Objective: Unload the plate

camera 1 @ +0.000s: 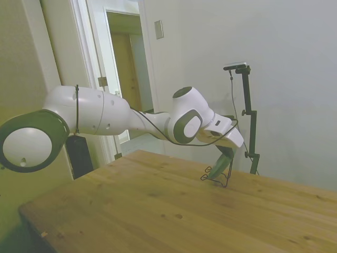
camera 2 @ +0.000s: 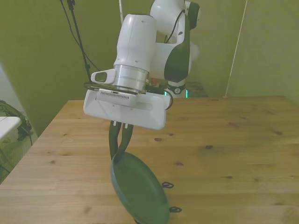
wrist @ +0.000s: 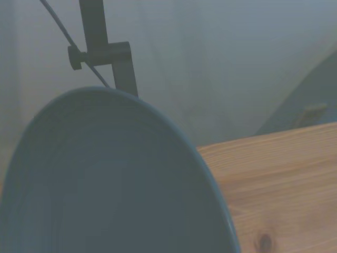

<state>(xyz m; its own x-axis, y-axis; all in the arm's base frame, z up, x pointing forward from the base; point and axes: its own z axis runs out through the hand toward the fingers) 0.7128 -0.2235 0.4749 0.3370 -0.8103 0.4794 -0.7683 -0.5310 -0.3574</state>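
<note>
A dull green plate (camera 2: 140, 189) stands on edge, tilted, in a thin black wire stand (camera 2: 167, 185) near the front view's lower middle. My gripper (camera 2: 118, 156) comes down from above, and its dark fingers (camera 2: 112, 142) close on the plate's upper rim. From the side, the plate (camera 1: 218, 167) shows as a slim green sliver leaning in the wire stand (camera 1: 224, 181), just under my gripper (camera 1: 225, 158). Close up in the wrist view, the plate (wrist: 105, 184) fills much of the picture, with the table behind it.
The wooden table (camera 2: 233, 140) stretches wide around the stand. Its near corner and edges (camera 1: 31, 216) show in the side view. An open doorway (camera 1: 126, 68) lies behind the arm, well off the table.
</note>
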